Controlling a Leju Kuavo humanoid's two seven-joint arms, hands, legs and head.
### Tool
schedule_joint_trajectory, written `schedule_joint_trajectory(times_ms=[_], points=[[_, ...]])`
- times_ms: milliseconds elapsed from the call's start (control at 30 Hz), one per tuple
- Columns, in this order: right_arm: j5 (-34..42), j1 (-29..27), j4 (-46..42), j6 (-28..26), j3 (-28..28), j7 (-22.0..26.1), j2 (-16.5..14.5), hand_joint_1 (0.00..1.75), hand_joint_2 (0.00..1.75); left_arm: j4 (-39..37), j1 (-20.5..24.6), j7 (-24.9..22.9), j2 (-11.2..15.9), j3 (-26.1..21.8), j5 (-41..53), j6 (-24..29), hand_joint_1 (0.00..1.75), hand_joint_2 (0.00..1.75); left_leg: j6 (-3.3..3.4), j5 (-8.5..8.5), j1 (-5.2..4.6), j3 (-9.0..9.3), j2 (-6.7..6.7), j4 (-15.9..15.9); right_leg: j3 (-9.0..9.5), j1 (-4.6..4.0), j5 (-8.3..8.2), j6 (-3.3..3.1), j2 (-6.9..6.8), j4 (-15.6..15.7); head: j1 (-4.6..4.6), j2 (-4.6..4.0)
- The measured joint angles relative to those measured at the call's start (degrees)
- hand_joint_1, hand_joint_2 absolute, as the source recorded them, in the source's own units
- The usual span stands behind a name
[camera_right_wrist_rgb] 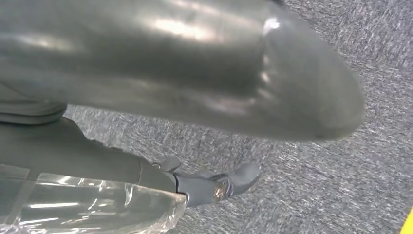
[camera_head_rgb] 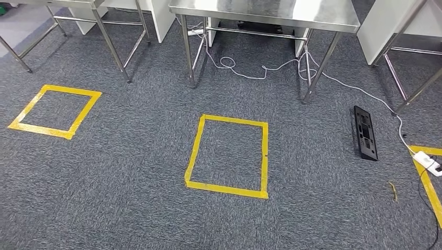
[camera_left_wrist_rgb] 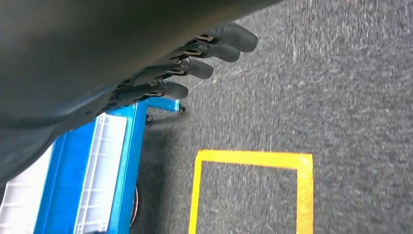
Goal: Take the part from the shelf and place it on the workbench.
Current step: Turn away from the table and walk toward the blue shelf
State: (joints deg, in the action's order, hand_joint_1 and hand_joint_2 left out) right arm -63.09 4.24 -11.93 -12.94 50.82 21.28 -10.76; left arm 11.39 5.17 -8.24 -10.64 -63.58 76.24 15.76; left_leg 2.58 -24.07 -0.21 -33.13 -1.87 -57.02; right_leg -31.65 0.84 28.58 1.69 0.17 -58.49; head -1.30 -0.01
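Grey carpet (camera_head_rgb: pixel 130 208) with yellow tape squares (camera_head_rgb: pixel 228 156) lies before steel tables (camera_head_rgb: pixel 266 13). My left hand (camera_left_wrist_rgb: pixel 195 63) hangs empty, fingers straight; my right hand (camera_right_wrist_rgb: pixel 214 185) grips a clear-wrapped part.

Left hand (camera_left_wrist_rgb: pixel 195 63): a dark blurred mass is hiding everything but the fingertips. Right hand (camera_right_wrist_rgb: pixel 214 185): a big blurred grey cover is blocking most of it; grip unclear. Clear plastic wrap (camera_right_wrist_rgb: pixel 87 204) is running off the edge, contents unreadable. Blue cart (camera_left_wrist_rgb: pixel 87 180) and steel tables (camera_head_rgb: pixel 266 13) are getting cropped.
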Motion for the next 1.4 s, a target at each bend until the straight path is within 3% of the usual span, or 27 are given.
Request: schedule_joint_trajectory(times_ms=[67,167,233,300,333,367,400,467,533,667,700,767,833,867,900,967,1033,1067,1133,1200,1233,1333,1367,1400], points=[[-0.01,0.06,0.00,0.00,0.06,-0.12,0.03,0.00,0.00,0.00,-0.01,-0.03,-0.36,0.00,0.06,0.00,0.00,0.00,-0.55,-0.14,-0.17,0.00,-0.20,-0.18,1.29,-0.27,-1.11,-0.72,0.30,3.03,-0.06,0.01],[0.00,0.05,-0.01,0.05,0.14,-0.26,-0.11,0.00,0.00,0.00,-0.05,-0.09,-0.52,0.00,0.14,0.02,0.00,0.00,-1.57,-0.65,0.15,-0.36,-0.07,-0.90,1.68,0.18,-1.66,-1.78,0.10,3.24,-0.14,0.00],[0.01,0.03,-0.02,0.09,0.21,-0.33,-0.24,0.00,0.00,0.00,-0.06,-0.14,-0.51,-0.03,0.14,0.09,0.00,0.00,-2.33,-3.42,0.54,-2.11,0.63,-5.05,1.92,0.65,-1.92,-2.22,-0.14,3.39,-0.49,0.00],[0.02,-0.06,-0.02,0.10,0.32,-0.40,-0.26,0.00,0.00,0.00,-0.07,-0.02,-0.56,-0.11,-0.03,0.39,0.00,0.00,-3.05,-7.45,0.93,-5.54,1.22,-12.77,1.92,0.52,-1.90,-2.33,-0.43,3.34,-0.79,0.00],[0.04,-0.10,-0.02,0.11,0.39,-0.42,-0.26,0.00,0.00,0.00,-0.08,0.16,-0.56,-0.20,-0.21,0.62,0.00,0.00,-3.29,-8.47,1.11,-6.89,1.34,-15.69,1.92,0.47,-1.88,-2.34,-0.57,3.32,-0.79,-0.01],[0.08,-0.12,-0.02,0.11,0.47,-0.43,-0.26,0.00,0.00,0.01,-0.11,0.44,-0.55,-0.33,-0.47,0.84,0.00,0.00,-3.44,-8.38,1.26,-7.37,1.46,-16.75,1.95,0.44,-1.85,-2.34,-0.67,3.30,-0.81,-0.01],[0.16,-0.10,-0.02,0.11,0.56,-0.43,-0.26,0.00,0.00,0.01,-0.13,0.78,-0.52,-0.47,-0.71,0.99,0.00,0.00,-3.49,-7.02,1.40,-6.54,1.57,-15.10,2.03,0.45,-1.82,-2.34,-0.72,3.30,-0.81,-0.01],[0.33,-0.04,-0.02,0.11,0.72,-0.43,-0.31,0.00,0.00,0.02,-0.11,1.54,-0.45,-0.75,-1.23,1.15,0.00,0.00,-3.29,-3.22,1.55,-2.53,2.11,-7.18,2.28,0.44,-1.69,-2.23,-0.74,3.30,-0.82,-0.01],[0.48,0.04,-0.02,0.11,0.81,-0.47,-0.35,0.00,0.00,0.02,-0.02,2.13,-0.42,-1.05,-1.68,1.20,0.00,0.00,-2.75,-1.36,1.29,0.30,2.50,-1.54,2.37,0.10,-1.50,-1.85,-0.80,3.30,-0.78,0.01],[0.56,0.17,-0.02,0.11,0.85,-0.70,-0.38,0.00,0.00,0.02,0.05,2.57,-0.65,-1.46,-2.03,1.24,0.00,0.00,-1.16,-0.93,0.85,0.78,2.05,-0.02,2.13,-0.24,-1.08,-0.64,-1.11,3.08,-0.73,0.00],[0.56,0.22,-0.02,0.11,0.86,-0.71,-0.37,0.00,0.00,0.02,0.08,2.61,-0.73,-1.49,-2.04,1.26,0.00,0.00,-0.63,-0.62,0.91,0.91,1.95,0.39,1.47,-0.29,-0.24,-0.62,-1.08,1.74,-0.72,0.01],[0.56,0.28,-0.02,0.11,0.90,-0.72,-0.31,0.00,0.00,0.02,0.14,2.69,-0.89,-1.52,-2.02,1.28,0.00,0.00,0.05,-0.22,0.91,0.93,1.74,0.82,-1.68,-0.18,2.92,-1.13,-0.82,-4.69,-0.52,0.00],[0.58,0.23,-0.02,0.14,1.00,-0.78,-0.28,0.00,0.00,0.02,0.12,2.71,-0.96,-1.54,-1.79,1.28,0.00,0.00,0.24,-0.12,0.75,0.68,1.31,0.80,-5.63,-0.11,5.81,-1.29,-0.58,-12.51,-0.36,0.00],[0.60,0.18,-0.02,0.22,1.05,-0.81,-0.26,0.00,0.00,0.02,0.10,2.58,-1.07,-1.54,-1.52,1.28,0.00,0.00,0.26,-0.09,0.69,0.62,1.02,0.78,-6.53,-0.10,6.11,-1.01,-0.52,-14.23,-0.34,0.00],[0.63,0.15,-0.02,0.33,1.09,-0.84,-0.25,0.00,0.00,0.02,0.08,2.36,-1.20,-1.54,-1.12,1.27,0.00,0.00,0.24,-0.07,0.66,0.61,0.62,0.76,-6.19,-0.09,5.42,-0.54,-0.46,-13.45,-0.34,-0.01],[0.73,0.17,-0.02,0.64,1.15,-0.79,-0.18,0.00,0.00,0.02,0.07,1.83,-1.55,-1.45,-0.21,1.29,0.00,0.00,0.09,0.00,0.64,0.67,-0.25,0.70,-2.36,0.07,2.21,0.35,0.26,-5.77,-0.29,0.00],[0.81,0.23,-0.02,0.84,1.22,-0.70,-0.08,0.00,0.00,0.02,0.11,1.56,-1.84,-1.33,0.39,1.36,0.00,0.00,-0.38,-0.05,0.34,0.58,-1.08,0.42,1.09,0.19,-0.45,0.27,1.48,1.60,-0.26,0.00],[0.82,0.28,-0.02,0.88,1.25,-0.67,-0.07,0.00,0.00,0.02,0.10,1.50,-1.93,-1.29,0.56,1.40,0.00,0.00,-0.68,-0.09,0.23,0.50,-1.41,0.33,1.77,0.15,-1.00,-0.08,1.81,3.19,-0.26,0.00],[0.83,0.36,-0.02,0.91,1.28,-0.62,-0.14,0.00,0.00,0.02,0.01,1.39,-2.03,-1.27,0.75,1.50,0.00,0.00,-1.34,-0.09,0.33,0.31,-1.94,0.28,2.04,0.22,-1.40,-0.97,1.31,3.60,-0.32,0.00],[0.84,0.41,-0.02,0.93,1.29,-0.60,-0.28,0.00,0.00,0.02,-0.07,1.32,-2.06,-1.27,0.82,1.59,0.00,0.00,-2.01,-1.13,0.64,-0.44,-1.16,-1.30,2.44,0.57,-1.70,-1.78,0.64,3.71,-0.41,0.00],[0.85,0.40,-0.02,0.94,1.31,-0.60,-0.34,0.00,0.00,0.02,-0.07,1.30,-2.07,-1.27,0.82,1.61,0.00,0.00,-2.35,-2.65,0.78,-1.51,-0.37,-3.73,2.57,0.80,-1.81,-2.14,0.24,3.78,-0.53,0.00],[0.87,0.31,-0.02,0.94,1.37,-0.58,-0.38,0.00,0.00,0.01,-0.05,1.27,-2.11,-1.26,0.82,1.64,0.00,0.00,-3.32,-8.33,1.20,-7.00,1.25,-15.38,2.63,0.60,-1.69,-2.57,-1.02,3.77,-0.74,0.01],[0.88,0.31,-0.02,0.94,1.40,-0.58,-0.39,0.00,0.00,0.01,-0.06,1.25,-2.13,-1.25,0.82,1.64,0.00,0.00,-3.50,-8.76,1.33,-8.13,1.41,-17.54,2.65,0.53,-1.64,-2.62,-1.46,3.77,-0.75,0.00],[0.89,0.33,-0.02,0.96,1.43,-0.58,-0.40,0.00,0.00,0.00,-0.08,1.24,-2.13,-1.25,0.85,1.64,0.00,0.00,-3.57,-8.00,1.43,-8.11,1.58,-17.36,2.71,0.50,-1.56,-2.64,-1.89,3.76,-0.75,0.00]])
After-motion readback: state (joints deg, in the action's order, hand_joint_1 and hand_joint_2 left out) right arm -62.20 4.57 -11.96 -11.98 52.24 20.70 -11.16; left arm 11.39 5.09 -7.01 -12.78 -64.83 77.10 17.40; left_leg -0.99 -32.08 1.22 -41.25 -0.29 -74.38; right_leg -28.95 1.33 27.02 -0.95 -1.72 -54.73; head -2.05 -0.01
